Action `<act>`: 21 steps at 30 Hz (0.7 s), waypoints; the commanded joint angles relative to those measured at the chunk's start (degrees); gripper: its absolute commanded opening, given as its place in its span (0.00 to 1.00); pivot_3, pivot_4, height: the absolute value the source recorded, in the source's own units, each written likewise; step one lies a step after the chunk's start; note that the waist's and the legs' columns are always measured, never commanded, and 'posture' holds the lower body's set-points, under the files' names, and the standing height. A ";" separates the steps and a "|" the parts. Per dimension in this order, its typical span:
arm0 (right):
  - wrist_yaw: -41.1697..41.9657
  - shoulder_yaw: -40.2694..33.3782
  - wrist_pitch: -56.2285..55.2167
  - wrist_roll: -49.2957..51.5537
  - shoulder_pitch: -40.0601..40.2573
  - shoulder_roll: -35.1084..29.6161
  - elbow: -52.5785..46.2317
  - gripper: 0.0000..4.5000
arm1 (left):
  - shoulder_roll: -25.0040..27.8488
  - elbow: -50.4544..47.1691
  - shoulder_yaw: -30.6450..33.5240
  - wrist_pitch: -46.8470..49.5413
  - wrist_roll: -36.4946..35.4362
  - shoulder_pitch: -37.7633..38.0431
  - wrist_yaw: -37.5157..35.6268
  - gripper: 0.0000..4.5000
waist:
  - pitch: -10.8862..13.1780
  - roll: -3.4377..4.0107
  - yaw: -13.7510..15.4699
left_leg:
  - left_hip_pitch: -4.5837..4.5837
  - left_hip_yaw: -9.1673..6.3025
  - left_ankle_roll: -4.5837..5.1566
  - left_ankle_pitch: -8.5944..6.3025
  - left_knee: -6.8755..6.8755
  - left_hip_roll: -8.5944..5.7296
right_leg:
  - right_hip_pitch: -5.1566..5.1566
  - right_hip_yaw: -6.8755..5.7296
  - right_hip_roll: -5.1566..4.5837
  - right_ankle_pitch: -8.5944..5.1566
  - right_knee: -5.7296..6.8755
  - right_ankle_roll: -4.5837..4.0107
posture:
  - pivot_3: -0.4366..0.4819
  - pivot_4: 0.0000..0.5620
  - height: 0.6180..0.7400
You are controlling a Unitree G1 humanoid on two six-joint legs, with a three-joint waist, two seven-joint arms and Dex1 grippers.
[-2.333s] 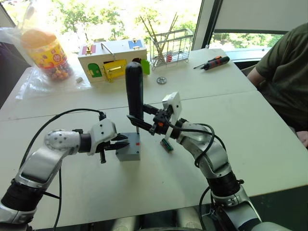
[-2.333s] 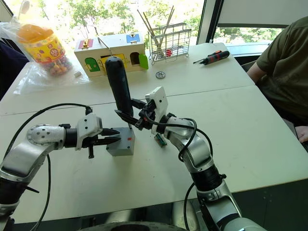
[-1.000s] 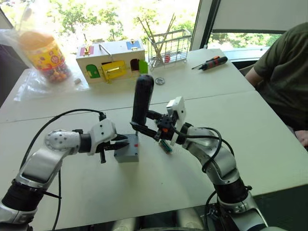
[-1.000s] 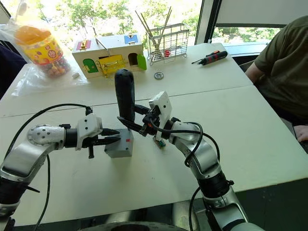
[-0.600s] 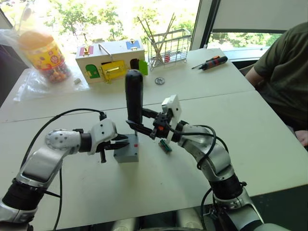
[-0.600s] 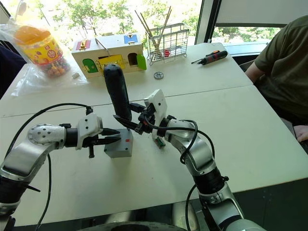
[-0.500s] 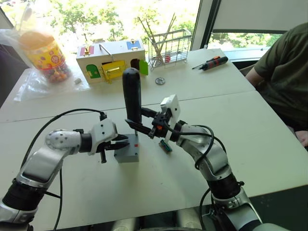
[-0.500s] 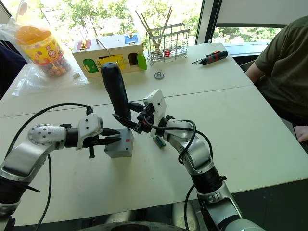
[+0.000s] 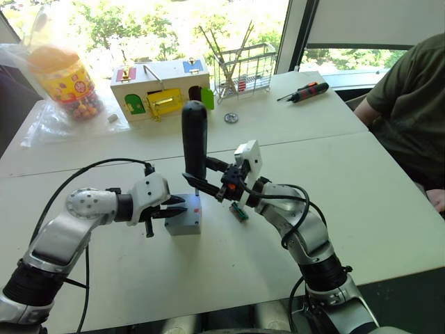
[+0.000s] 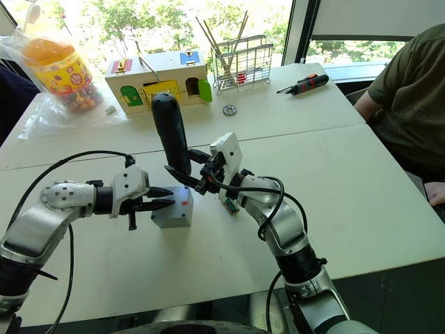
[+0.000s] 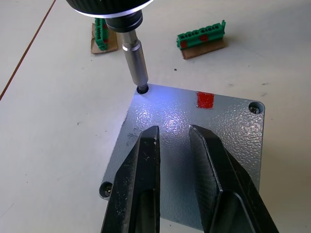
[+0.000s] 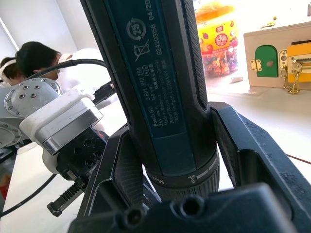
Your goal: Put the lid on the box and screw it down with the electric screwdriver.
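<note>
So, right gripper (image 9: pixel 203 174) clamped round the lower barrel of the electric screwdriver (image 9: pixel 194 136) — fingers squeezed against both sides of it in the right wrist view. Held nearly upright, bit (image 11: pixel 136 64) down in a corner screw hole of the lid (image 11: pixel 194 141), tool light shining on the grey surface. Lid sitting flat on top of the box (image 9: pixel 185 216), mid-table on the white table (image 9: pixel 361 188), red mark (image 11: pixel 204 100) showing near the lid's edge. Left gripper (image 9: pixel 175 207) reaching in from the robot's left at lid height, its two black fingers (image 11: pixel 143 165) slightly parted over the lid top, not pinching anything — can't tell if they press down on it. Small green terminal block (image 9: pixel 239 211) lying just beside the box on the right. Farther back: colourful wooden latch box (image 9: pixel 161 85), wire basket (image 9: pixel 243 64) with sticks, candy jar (image 9: pixel 66 76) in a plastic bag, black-and-orange hand screwdriver (image 9: pixel 306 91). Person's arm in a dark green sleeve (image 9: pixel 410 97) at the right edge.
</note>
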 commanded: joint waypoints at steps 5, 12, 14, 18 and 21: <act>0.47 4.14 3.97 -2.24 3.21 -0.90 7.00 0.41 | 0.76 0.58 -1.09 1.02 1.41 0.20 -0.30 0.21 | 0.00 0.00 0.00 | 0.01 -0.01 0.00 0.00 -0.02 0.00 | 0.03 0.00 0.00 0.00 -0.04 0.00 | 0.48 0.27 1.00; 0.15 2.91 4.58 -1.44 1.72 -0.64 5.61 0.41 | 0.32 0.64 -1.39 1.18 1.48 0.41 -0.06 0.21 | 0.01 0.01 0.01 | 0.01 -0.02 0.00 0.00 -0.03 0.00 | 0.04 -0.01 0.00 0.00 -0.06 0.00 | 0.48 0.27 1.00; -0.28 1.96 5.28 -0.96 0.60 -0.68 4.40 0.41 | 0.16 0.82 -1.52 1.07 1.52 0.56 0.01 0.21 | 0.02 0.02 0.02 | 0.01 -0.02 0.00 0.00 -0.03 0.00 | 0.04 -0.01 0.00 0.00 -0.07 0.00 | 0.48 0.27 1.00; -1.49 -2.10 9.68 2.50 -3.03 -0.93 -0.59 0.41 | -0.22 1.02 -1.96 0.84 1.83 0.74 0.18 0.21 | 0.09 0.04 0.16 | 0.00 -0.02 0.00 0.00 -0.04 0.00 | 0.04 -0.01 -0.01 0.00 -0.08 0.00 | 0.48 0.27 1.00; -2.85 -7.69 16.43 8.63 -8.28 -1.31 -7.00 0.41 | -0.53 1.09 -2.20 0.83 1.87 0.73 0.23 0.21 | 0.35 0.03 0.37 | -0.13 -0.04 0.00 0.00 -0.03 -0.02 | -0.03 -0.02 -0.04 0.01 -0.09 -0.01 | 0.48 0.27 1.00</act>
